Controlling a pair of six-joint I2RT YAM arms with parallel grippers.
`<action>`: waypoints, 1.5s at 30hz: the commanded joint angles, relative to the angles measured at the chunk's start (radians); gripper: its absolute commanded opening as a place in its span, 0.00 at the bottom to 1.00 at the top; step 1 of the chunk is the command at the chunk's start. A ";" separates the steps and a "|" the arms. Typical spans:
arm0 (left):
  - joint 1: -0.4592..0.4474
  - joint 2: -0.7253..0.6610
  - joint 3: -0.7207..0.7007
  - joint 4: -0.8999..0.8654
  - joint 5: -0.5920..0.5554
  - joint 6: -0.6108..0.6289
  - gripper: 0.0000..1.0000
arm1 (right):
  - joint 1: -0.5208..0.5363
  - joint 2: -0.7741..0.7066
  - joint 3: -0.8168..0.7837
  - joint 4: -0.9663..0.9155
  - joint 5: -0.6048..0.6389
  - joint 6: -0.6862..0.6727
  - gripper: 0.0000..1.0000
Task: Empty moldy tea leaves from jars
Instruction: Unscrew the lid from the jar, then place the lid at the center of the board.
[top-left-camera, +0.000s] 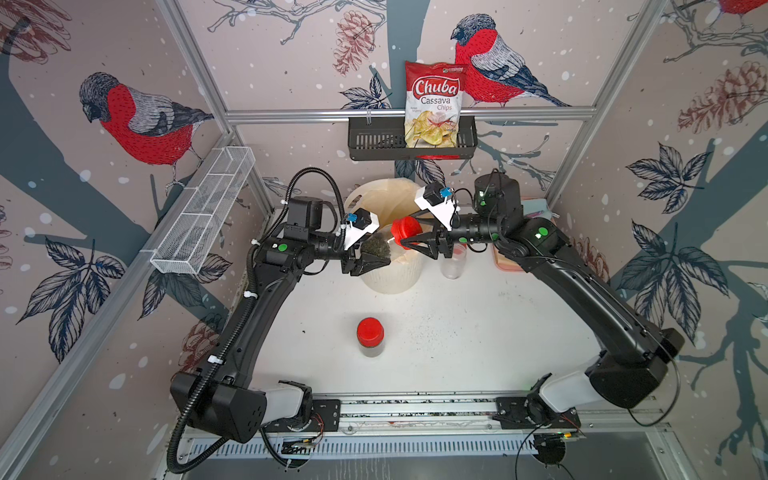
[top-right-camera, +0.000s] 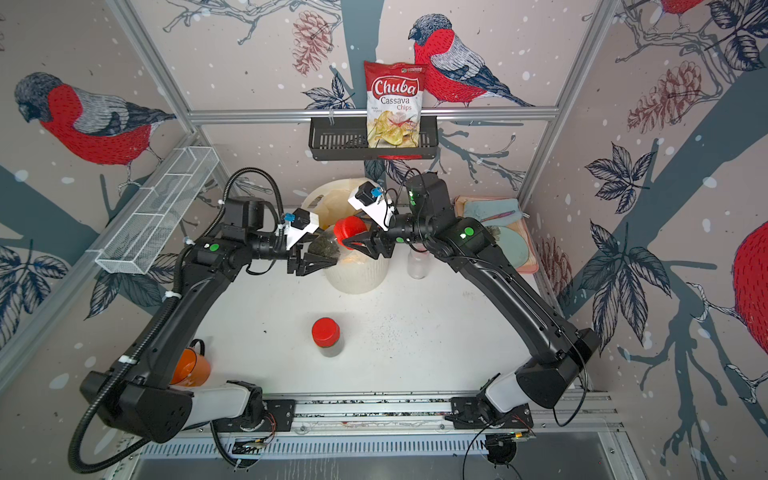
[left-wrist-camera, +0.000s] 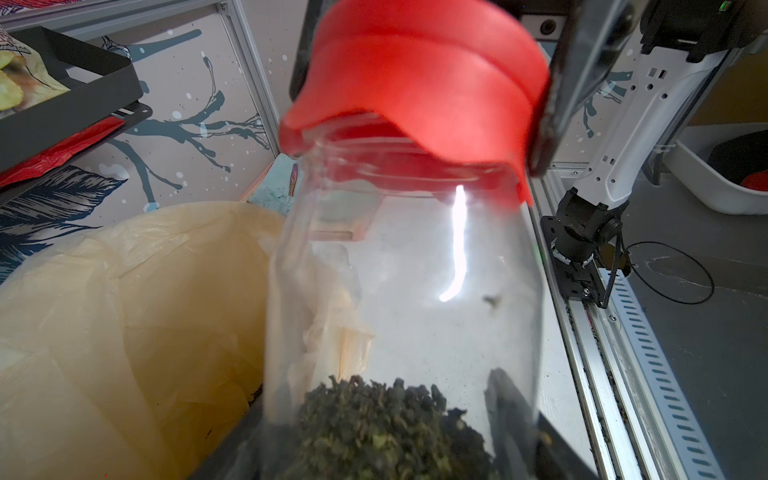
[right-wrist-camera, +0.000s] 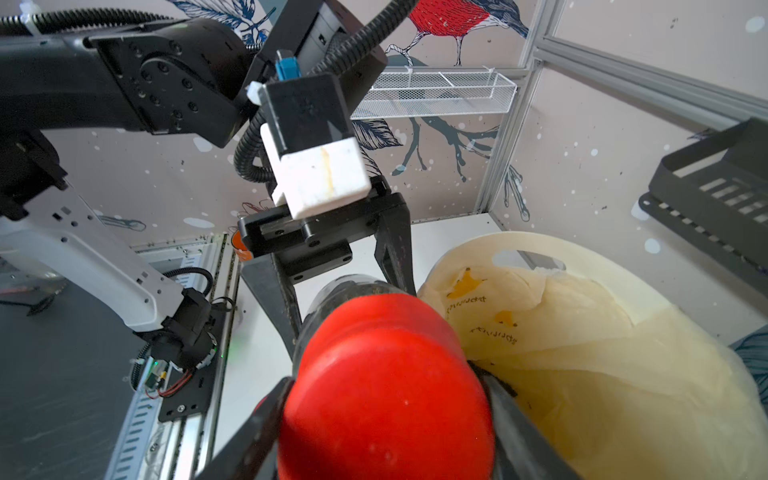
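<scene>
A clear jar (left-wrist-camera: 407, 270) lies roughly level above the white ribbed bin (top-left-camera: 395, 278), with dark tea leaves (left-wrist-camera: 374, 424) piled at its base end. My left gripper (top-left-camera: 374, 259) (left-wrist-camera: 386, 440) is shut on that jar's body. My right gripper (top-left-camera: 409, 237) (right-wrist-camera: 386, 415) is shut on its red lid (right-wrist-camera: 386, 386) (left-wrist-camera: 415, 83), which sits at the jar's mouth. In both top views a second jar (top-left-camera: 370, 336) (top-right-camera: 327, 336) with a red lid stands mid-table. A third clear jar (top-left-camera: 453, 264) stands lidless to the right of the bin.
The bin's yellowish bag liner (left-wrist-camera: 124, 311) gapes open under the held jar. A black wall basket (top-left-camera: 374, 143) holds a chips bag (top-left-camera: 434, 104). A white wire basket (top-left-camera: 208, 212) hangs on the left wall. An orange mug (top-right-camera: 191, 368) and a tray (top-right-camera: 498, 232) flank the table.
</scene>
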 joint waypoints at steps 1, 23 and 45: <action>0.000 -0.001 0.001 0.025 0.046 0.005 0.62 | -0.003 0.016 0.035 -0.049 -0.040 -0.190 0.00; 0.000 -0.015 0.002 0.033 0.028 0.005 0.62 | -0.367 -0.128 -0.086 0.231 -0.112 0.241 0.00; 0.000 -0.052 0.015 0.091 0.002 -0.036 0.62 | -0.586 0.311 -0.105 0.001 0.502 0.501 0.00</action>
